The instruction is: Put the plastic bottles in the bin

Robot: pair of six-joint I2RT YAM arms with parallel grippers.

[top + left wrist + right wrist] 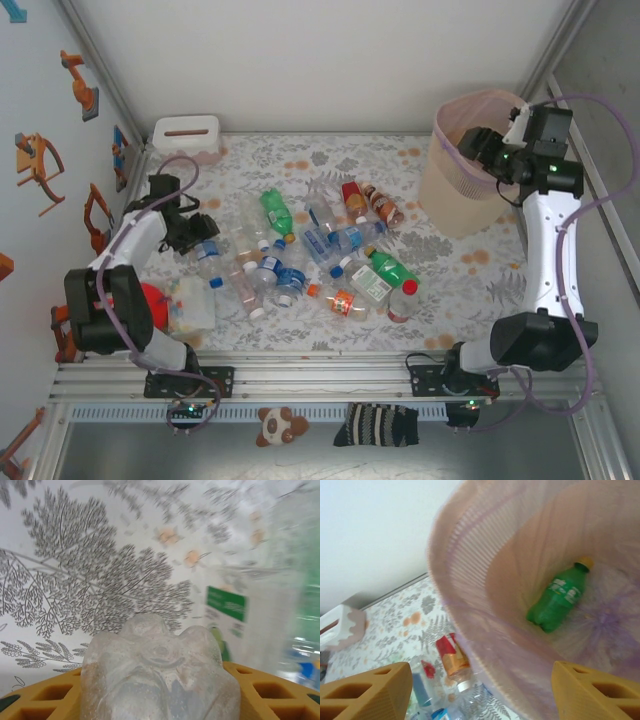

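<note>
Overhead, the right end effector [475, 150] hung at the rim of the bin [450, 195] in the desk's far right corner, close to the side wall [610, 90]. Its wrist camera showed the two yellow fingers [367, 692] spread wide apart with nothing between them. Below them, one green bottle [555, 600] with a yellow cap lay on the pink liner [610, 615] at the bottom of the bin.

Across the desk [300, 150], the left end effector [200, 236] sat low at the left fringe of the plastic bottles [310, 250], hemmed in by the left wall [40, 120]. Its own camera showed it clamped on a clear bottle [160, 675], one finger pressed to each side, in a blurred picture.

The other bottles lay crowded on their sides in the middle of the desk, several touching. Two red-labelled bottles [372, 203] lay nearest the bin, just apart from its base. Open cloth ran along the far edge between the tissue box [187, 135] and the bin, and again in the near right corner ahead of the right arm's base [450, 378]. A clear pack and a red object sat near the left arm's base [185, 380], by the near rail [320, 385].
</note>
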